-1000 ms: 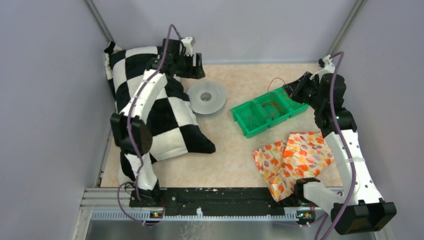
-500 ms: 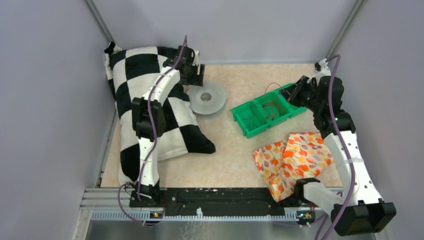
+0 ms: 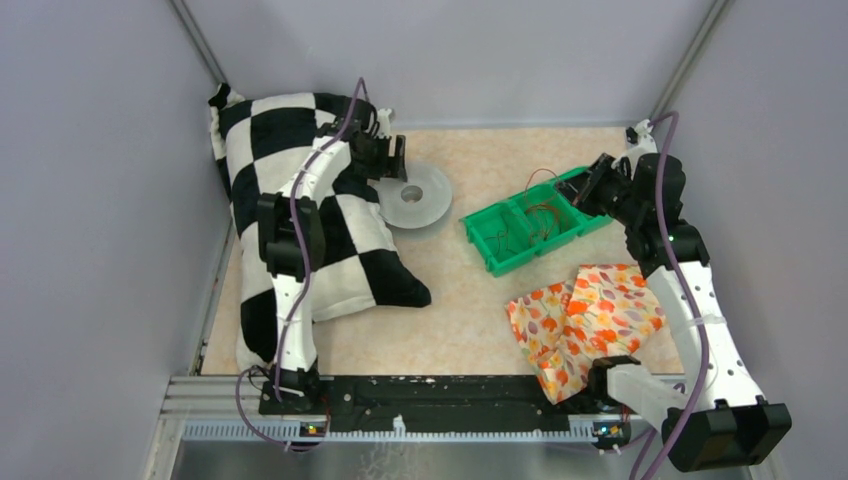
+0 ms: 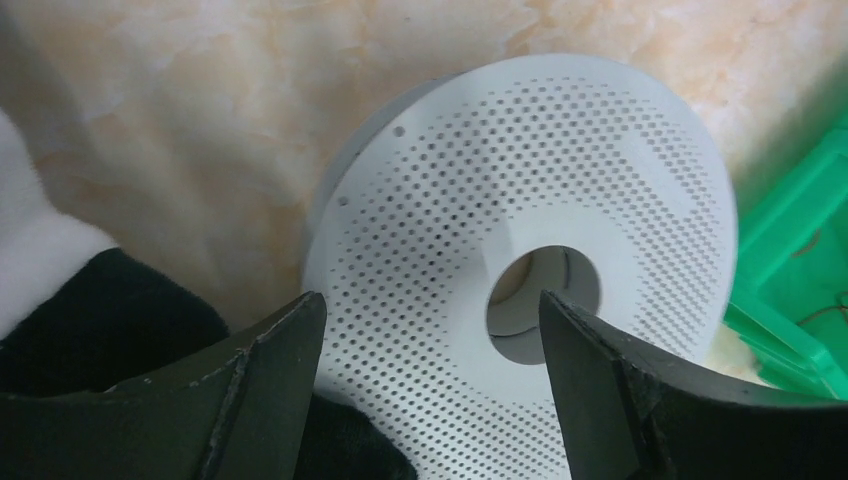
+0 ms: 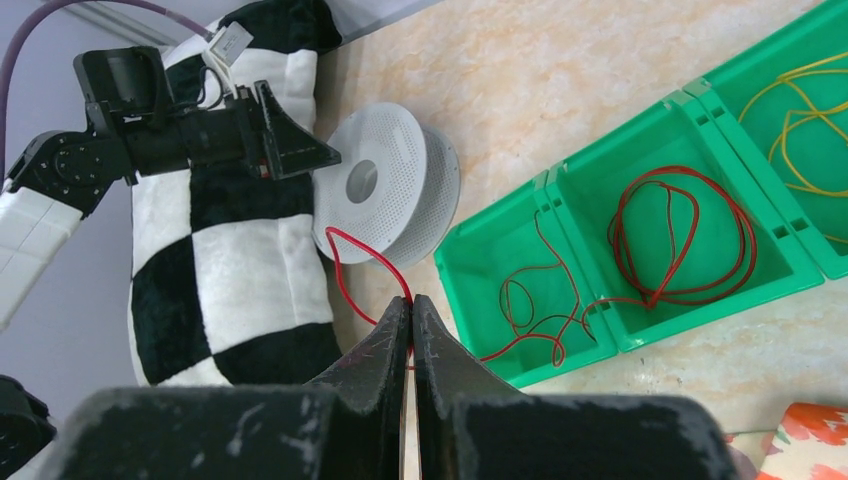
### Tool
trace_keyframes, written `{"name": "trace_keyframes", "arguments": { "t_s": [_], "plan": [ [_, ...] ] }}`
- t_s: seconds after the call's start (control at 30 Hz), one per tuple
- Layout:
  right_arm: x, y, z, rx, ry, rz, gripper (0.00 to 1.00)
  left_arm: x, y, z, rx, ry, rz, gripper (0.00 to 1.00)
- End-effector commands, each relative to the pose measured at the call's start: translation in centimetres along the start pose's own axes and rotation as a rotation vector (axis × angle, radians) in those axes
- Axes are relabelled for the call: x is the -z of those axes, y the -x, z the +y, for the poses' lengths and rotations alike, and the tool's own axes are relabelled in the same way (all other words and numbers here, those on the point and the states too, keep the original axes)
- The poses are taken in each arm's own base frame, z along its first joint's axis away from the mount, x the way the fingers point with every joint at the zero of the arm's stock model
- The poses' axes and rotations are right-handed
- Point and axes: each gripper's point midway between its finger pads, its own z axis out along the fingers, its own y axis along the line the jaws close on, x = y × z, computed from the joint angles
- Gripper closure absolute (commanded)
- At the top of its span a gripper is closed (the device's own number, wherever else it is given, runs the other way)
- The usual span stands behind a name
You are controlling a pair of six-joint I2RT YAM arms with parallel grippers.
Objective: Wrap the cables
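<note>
Left gripper (image 4: 428, 312) gapes wide over the spool (image 4: 560, 180), holding nothing; closing off-centre could tip it; right gripper (image 5: 411, 303) is pinched tight on a red cable (image 5: 383, 264), the rest coiled in the bin (image 5: 690, 315); pulling may snag, dragging the bin.

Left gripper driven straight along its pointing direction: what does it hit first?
The white perforated spool; its flange face sits right ahead of the left gripper, between the open jaws. How close is unclear.
</note>
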Motion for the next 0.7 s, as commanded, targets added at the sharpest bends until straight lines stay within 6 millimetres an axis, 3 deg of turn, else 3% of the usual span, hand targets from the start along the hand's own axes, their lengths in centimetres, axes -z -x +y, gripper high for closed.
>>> {"name": "trace_keyframes", "arguments": {
  "t_s": [0.0, 0.33, 0.43, 0.57, 0.67],
  "plan": [
    [0.4, 0.9, 1.1, 0.01, 0.045, -0.042, 1.0, 0.4, -0.2, -3.5, 0.005, -0.181, -0.003, 0.16],
    [0.1, 0.9, 1.2, -0.001, 0.056, -0.039, 1.0, -0.6, -2.3, -10.7, -0.036, -0.362, 0.04, 0.18],
    [0.1, 0.9, 1.2, -0.002, 0.056, -0.037, 1.0, 0.9, -0.7, -11.1, -0.062, -0.357, -0.019, 0.17],
    [0.2, 0.9, 1.3, -0.001, 0.058, -0.039, 1.0, 3.5, 2.6, -9.8, -0.07, -0.303, -0.136, 0.15],
    [0.1, 0.8, 1.2, -0.002, 0.058, -0.036, 1.0, 4.4, 3.3, -8.6, -0.046, -0.293, -0.141, 0.15]
  ]
}}
